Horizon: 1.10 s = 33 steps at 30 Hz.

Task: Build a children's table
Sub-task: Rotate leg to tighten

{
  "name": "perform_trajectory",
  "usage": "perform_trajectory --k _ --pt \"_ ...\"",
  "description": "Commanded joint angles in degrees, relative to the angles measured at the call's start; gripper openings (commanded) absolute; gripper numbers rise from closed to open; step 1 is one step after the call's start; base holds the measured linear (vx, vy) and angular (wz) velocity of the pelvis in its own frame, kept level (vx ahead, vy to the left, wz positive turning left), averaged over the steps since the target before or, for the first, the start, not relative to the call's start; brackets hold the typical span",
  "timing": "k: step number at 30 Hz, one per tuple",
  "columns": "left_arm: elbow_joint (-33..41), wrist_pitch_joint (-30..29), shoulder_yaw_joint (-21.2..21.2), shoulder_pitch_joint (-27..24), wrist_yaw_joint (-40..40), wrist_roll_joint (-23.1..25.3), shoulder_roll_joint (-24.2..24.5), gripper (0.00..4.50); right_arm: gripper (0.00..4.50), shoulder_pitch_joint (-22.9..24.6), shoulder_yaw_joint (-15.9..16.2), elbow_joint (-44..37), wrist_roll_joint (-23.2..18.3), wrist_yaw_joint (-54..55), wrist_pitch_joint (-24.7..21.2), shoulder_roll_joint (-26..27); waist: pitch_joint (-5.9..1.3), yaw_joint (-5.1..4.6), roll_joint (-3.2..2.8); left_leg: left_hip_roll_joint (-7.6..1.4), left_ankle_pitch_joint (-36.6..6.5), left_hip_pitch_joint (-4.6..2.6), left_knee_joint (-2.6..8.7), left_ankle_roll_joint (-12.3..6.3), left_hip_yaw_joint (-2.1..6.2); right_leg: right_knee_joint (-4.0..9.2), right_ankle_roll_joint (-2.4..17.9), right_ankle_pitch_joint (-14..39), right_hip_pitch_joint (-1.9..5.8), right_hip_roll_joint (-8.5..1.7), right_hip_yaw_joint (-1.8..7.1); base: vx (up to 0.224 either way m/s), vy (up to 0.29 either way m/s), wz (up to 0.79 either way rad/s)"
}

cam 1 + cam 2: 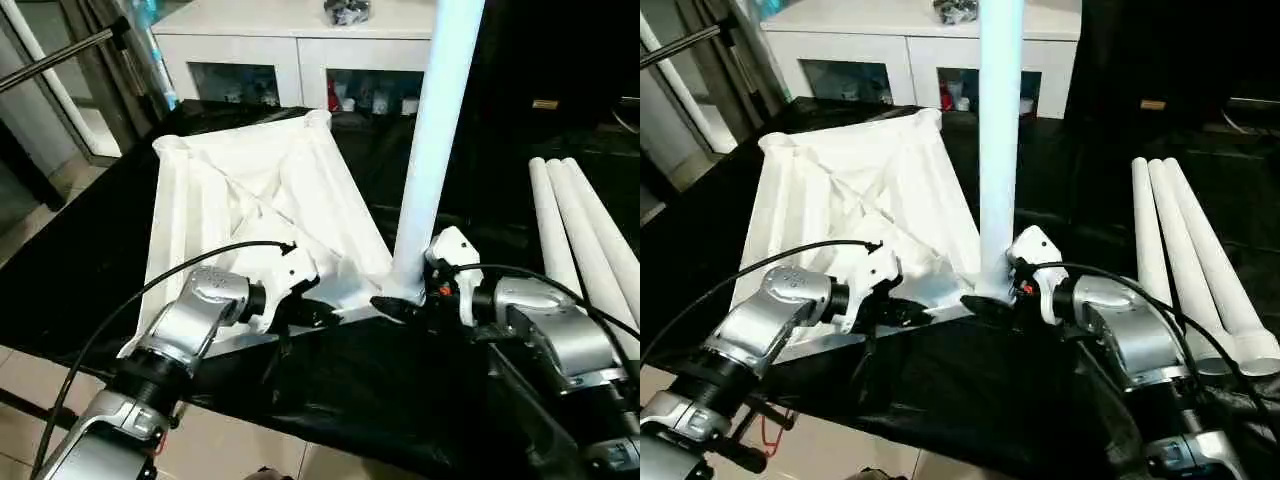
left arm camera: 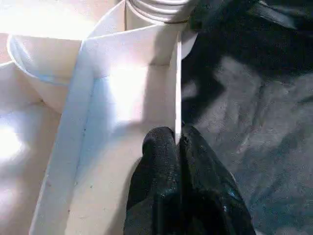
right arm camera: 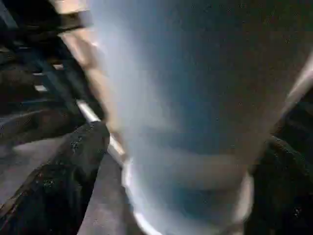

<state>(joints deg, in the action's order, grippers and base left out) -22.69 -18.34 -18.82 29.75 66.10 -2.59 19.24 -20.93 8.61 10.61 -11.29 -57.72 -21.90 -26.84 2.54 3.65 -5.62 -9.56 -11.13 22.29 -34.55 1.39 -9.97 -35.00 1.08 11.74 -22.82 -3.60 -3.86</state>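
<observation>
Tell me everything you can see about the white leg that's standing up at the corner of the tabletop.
The upright leg is a long, smooth white tube, plastic by its look, running out of the picture's top. Its lower end sits in the near right corner socket of the upside-down tabletop, standing almost vertical. The right pincer is closed around its base, one black finger on either side. The left pincer pinches the tabletop's near rim beside it.
</observation>
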Motion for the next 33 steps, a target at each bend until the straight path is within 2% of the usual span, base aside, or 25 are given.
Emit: perform_trajectory --k 1,2,4,8,10,14,16,20,23,33 --pt "1.87 0.72 -0.02 -0.18 2.07 -2.0 0.16 0.0 4.21 0.47 0.5 -1.9 -0.8 -1.53 -0.77 -0.63 -3.79 0.05 1.09 -3.78 -4.7 -0.8 3.36 -6.2 1.37 3.76 13.32 3.64 3.24 -5.01 2.91 0.0 0.0 0.0" --pt "1.89 0.72 0.01 -0.2 2.08 -2.02 0.15 0.0 4.21 0.48 0.5 -1.93 -0.82 -1.54 -0.8 -0.63 -3.83 0.06 1.1 -3.74 -4.26 -0.75 3.3 -6.4 1.36 3.71 13.4 2.96 3.27 -5.04 2.91 0.0 0.0 0.0" --pt "2.42 0.58 0.22 -0.7 2.52 -2.41 0.14 0.0 3.94 0.67 0.72 -1.83 -0.71 -1.5 -0.82 -0.54 -3.89 0.07 1.12 -3.68 -3.57 -0.73 3.21 -6.94 1.37 3.62 13.67 2.2 3.23 -5.02 2.8 0.0 0.0 0.0" --pt "2.84 0.33 0.36 -1.14 2.71 -2.94 -0.09 0.0 3.78 0.96 1.11 -1.83 -0.59 -1.39 -0.87 -0.26 -3.89 0.13 1.22 -3.6 -3.7 -0.69 3.13 -6.86 1.31 3.76 13.47 3.48 3.31 -5.04 2.79 0.0 0.0 0.0" --pt "2.95 0.2 0.52 -1.31 2.73 -3.32 -0.28 0.0 3.45 1.14 1.26 -1.98 -0.73 -1.26 -1.0 -0.15 -3.91 0.1 1.23 -3.65 -3.53 -0.74 3.12 -6.9 1.34 3.66 13.46 3.42 3.22 -4.91 2.74 0.0 0.0 0.0" --pt "2.97 -0.23 1.45 -1.7 2.33 -4.45 -1.09 0.0 3.27 1.77 1.68 -2.59 -1.16 -1.41 -1.64 -0.05 -3.88 0.12 1.24 -3.62 -3.66 -0.72 3.09 -6.95 1.34 3.7 13.33 3.86 3.24 -4.92 2.74 0.0 0.0 0.0" --pt "2.96 -0.48 1.97 -1.8 2.09 -4.91 -1.42 0.0 3.0 1.97 1.87 -2.68 -1.19 -1.62 -1.8 -0.09 -3.9 0.1 1.34 -3.59 -3.71 -0.73 3.07 -6.89 1.3 3.74 13.27 4.14 3.26 -4.94 2.74 0.0 0.0 0.0" --pt "2.92 -0.31 2.2 -1.91 1.63 -4.89 -1.57 0.0 2.76 2.22 1.96 -2.79 -1.21 -1.69 -1.87 -0.08 -3.99 0.15 1.32 -3.55 -2.81 -0.7 2.93 -7.28 1.31 3.58 13.32 3.26 3.27 -4.91 2.74 0.0 0.0 0.0" --pt "2.83 -0.21 2.35 -2.09 1.14 -5.02 -1.84 0.0 2.73 2.49 2.11 -2.9 -1.21 -1.68 -2.0 0.0 -3.97 0.13 1.49 -3.54 -2.68 -0.67 2.9 -7.5 1.28 3.58 13.27 3.36 3.26 -4.87 2.7 0.0 0.0 0.0" --pt "2.99 -0.13 3.37 -2.75 -0.43 -5.43 -3.04 0.0 2.72 3.54 2.51 -3.25 -1.29 -1.34 -2.55 0.56 -3.98 0.17 1.46 -3.46 -2.91 -0.67 2.83 -7.47 1.29 3.7 12.57 5.15 3.28 -4.89 2.7 0.0 0.0 0.0"
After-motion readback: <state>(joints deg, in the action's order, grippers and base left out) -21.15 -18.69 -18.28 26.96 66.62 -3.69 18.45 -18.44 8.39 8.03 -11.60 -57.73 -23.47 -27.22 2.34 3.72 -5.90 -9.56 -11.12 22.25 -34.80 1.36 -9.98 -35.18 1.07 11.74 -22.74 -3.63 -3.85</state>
